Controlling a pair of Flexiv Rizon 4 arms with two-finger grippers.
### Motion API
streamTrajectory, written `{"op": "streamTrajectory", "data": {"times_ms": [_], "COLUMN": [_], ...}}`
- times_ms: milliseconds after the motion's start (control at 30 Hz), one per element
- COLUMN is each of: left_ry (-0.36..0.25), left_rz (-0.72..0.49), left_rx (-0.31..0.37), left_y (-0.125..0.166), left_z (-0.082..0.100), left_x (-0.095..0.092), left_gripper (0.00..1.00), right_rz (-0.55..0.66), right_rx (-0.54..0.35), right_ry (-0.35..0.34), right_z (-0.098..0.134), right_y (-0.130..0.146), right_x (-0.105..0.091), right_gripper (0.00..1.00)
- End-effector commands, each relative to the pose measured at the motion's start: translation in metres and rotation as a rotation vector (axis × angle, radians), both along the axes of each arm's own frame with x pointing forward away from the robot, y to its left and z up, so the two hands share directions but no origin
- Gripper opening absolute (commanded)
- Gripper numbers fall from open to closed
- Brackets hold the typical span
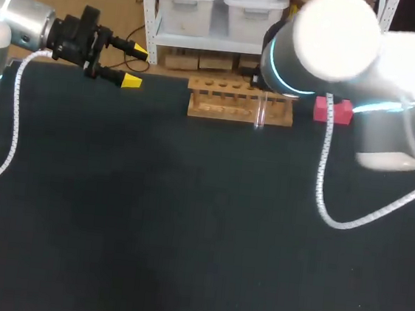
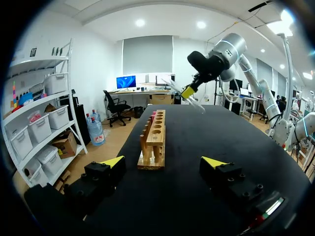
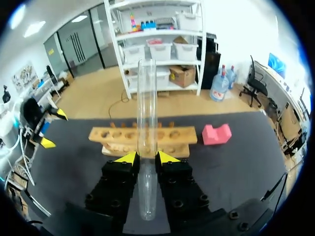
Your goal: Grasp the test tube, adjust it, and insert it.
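Test tube [image 3: 146,123] is gripped by the right claw [image 3: 146,157], whose two yellow-tipped fingers are pressed against it from either side, closed down to the tube's width. The clear tube is seen running out ahead of the fingertips and back toward the wrist, so it is held part way along its length. In the head view the tube [image 1: 260,110] is seen in front of the right part of a wooden rack [image 1: 228,102], with the claw itself hidden under the right arm. In the left wrist view the tube [image 2: 197,105] is shown tilted and lifted above the surface, near the far end of the rack [image 2: 155,135]; whether it touches the rack cannot be told.

The rack [image 3: 172,135] is set on the dark surface [image 1: 184,235] near its far edge, with a row of round holes along its top. A pink block [image 1: 333,111] is placed just beside the rack's right end, apart from it.

The left claw [image 1: 135,65] is held wide open with nothing between its fingers, at the far left of the surface and well apart from the rack. From its own wrist view, the left claw [image 2: 164,162] is pointed along the rack's length.
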State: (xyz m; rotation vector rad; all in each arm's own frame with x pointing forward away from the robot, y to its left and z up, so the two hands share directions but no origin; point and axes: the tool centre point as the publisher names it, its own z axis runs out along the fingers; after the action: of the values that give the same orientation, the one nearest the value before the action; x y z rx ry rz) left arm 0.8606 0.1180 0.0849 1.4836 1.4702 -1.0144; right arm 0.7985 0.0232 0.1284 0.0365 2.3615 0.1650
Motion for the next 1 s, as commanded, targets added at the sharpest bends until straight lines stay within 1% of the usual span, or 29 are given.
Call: {"op": "streamTrajectory", "data": {"times_ms": [33,167,233,300,467,667,867,1000], "left_ry": [0.0,0.0,0.0,0.0,0.0,0.0,0.0,0.0], "left_rz": [-0.001,-0.001,-0.001,-0.001,-0.001,-0.001,-0.001,-0.001], "left_rx": [0.001,0.001,0.001,0.001,0.001,0.001,0.001,0.001], "left_y": [0.0,0.0,0.0,0.0,0.0,0.0,0.0,0.0], "left_z": [0.0,0.0,0.0,0.0,0.0,0.0,0.0,0.0], "left_x": [0.001,0.001,0.001,0.001,0.001,0.001,0.001,0.001], "left_gripper": [1.0,1.0,1.0,1.0,1.0,1.0,1.0,1.0], "right_rz": [-0.016,-0.029,-0.041,-0.049,-0.052,-0.065,-0.08,-0.087], "right_rx": [0.032,0.039,0.009,0.01,0.035,0.074,0.066,0.058], "right_ry": [-0.311,-0.424,-0.493,-0.549,-0.658,-0.736,-0.779,-0.814], "right_z": [0.013,0.029,0.036,0.042,0.048,0.052,0.051,0.05], "right_y": [-0.007,-0.004,-0.002,0.001,0.005,0.005,-0.003,-0.007], "right_x": [-0.002,0.008,0.012,0.016,0.029,0.045,0.059,0.065], "right_gripper": [0.0,0.0,0.0,0.0,0.0,0.0,0.0,0.0]}}
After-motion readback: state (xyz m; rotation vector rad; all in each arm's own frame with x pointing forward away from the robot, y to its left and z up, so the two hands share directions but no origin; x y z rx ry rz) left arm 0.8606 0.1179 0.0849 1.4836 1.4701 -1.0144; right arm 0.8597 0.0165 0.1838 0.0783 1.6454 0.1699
